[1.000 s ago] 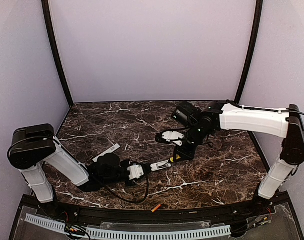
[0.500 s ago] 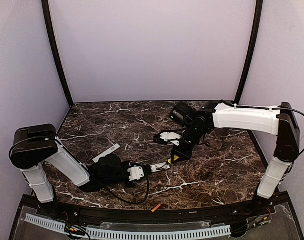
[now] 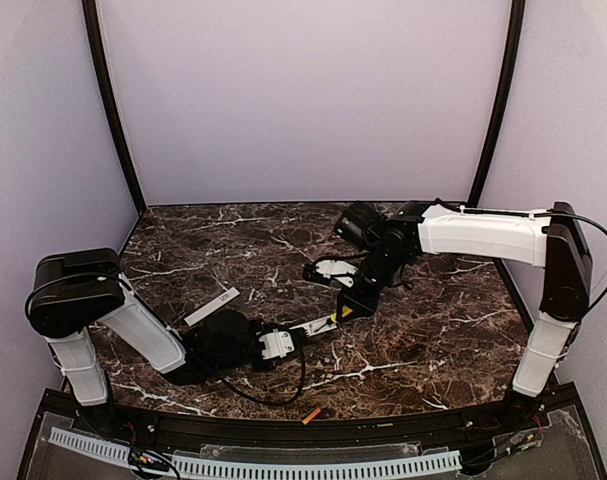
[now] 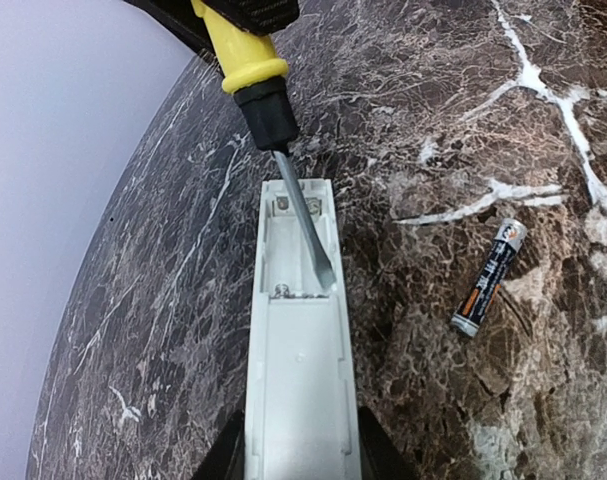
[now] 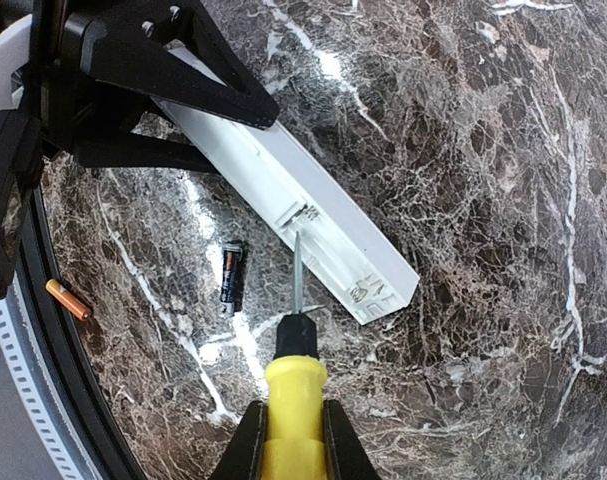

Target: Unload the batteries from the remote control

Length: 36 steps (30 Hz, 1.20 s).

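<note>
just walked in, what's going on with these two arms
The left gripper holds the remote control with its battery bay open and facing up. The right gripper grips a yellow-handled screwdriver, whose blade tip sits inside the bay. No battery shows in the bay. A black-and-orange battery lies on the table beside the remote, and an orange battery lies by the table's near edge.

Left arm is held low, stretched rightward; left gripper is clamped on the remote. Right arm is reached leftward, wrist pitched down; right gripper is clamped on the screwdriver.
</note>
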Each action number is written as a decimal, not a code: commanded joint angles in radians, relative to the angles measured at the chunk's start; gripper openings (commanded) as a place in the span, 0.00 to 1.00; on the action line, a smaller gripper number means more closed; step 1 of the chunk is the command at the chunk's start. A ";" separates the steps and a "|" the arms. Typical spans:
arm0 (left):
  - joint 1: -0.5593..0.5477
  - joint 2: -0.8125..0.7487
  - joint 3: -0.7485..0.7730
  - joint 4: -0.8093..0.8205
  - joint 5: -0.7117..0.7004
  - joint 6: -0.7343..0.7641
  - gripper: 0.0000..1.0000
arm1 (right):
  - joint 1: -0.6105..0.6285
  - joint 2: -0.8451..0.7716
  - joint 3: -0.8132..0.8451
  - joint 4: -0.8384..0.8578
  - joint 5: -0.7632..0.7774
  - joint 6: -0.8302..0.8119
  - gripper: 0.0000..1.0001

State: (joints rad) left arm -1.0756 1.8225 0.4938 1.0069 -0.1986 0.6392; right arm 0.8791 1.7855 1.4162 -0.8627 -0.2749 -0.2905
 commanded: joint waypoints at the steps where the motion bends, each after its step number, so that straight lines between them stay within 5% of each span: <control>1: 0.002 0.014 0.033 0.023 -0.067 0.012 0.00 | -0.002 0.019 0.022 -0.014 -0.011 0.012 0.00; 11: 0.002 -0.005 0.037 0.026 -0.128 0.003 0.00 | -0.031 -0.113 -0.044 0.064 0.064 0.097 0.00; 23: 0.002 -0.051 0.076 -0.034 -0.222 -0.133 0.00 | -0.050 -0.464 -0.321 0.312 0.295 0.289 0.00; 36: 0.002 -0.253 0.143 -0.389 -0.410 -0.410 0.00 | -0.083 -0.647 -0.585 0.670 0.602 0.401 0.00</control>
State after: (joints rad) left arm -1.0756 1.6585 0.6174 0.7612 -0.5220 0.3489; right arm 0.8253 1.1416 0.8867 -0.3847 0.2016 0.0608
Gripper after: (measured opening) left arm 0.296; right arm 0.149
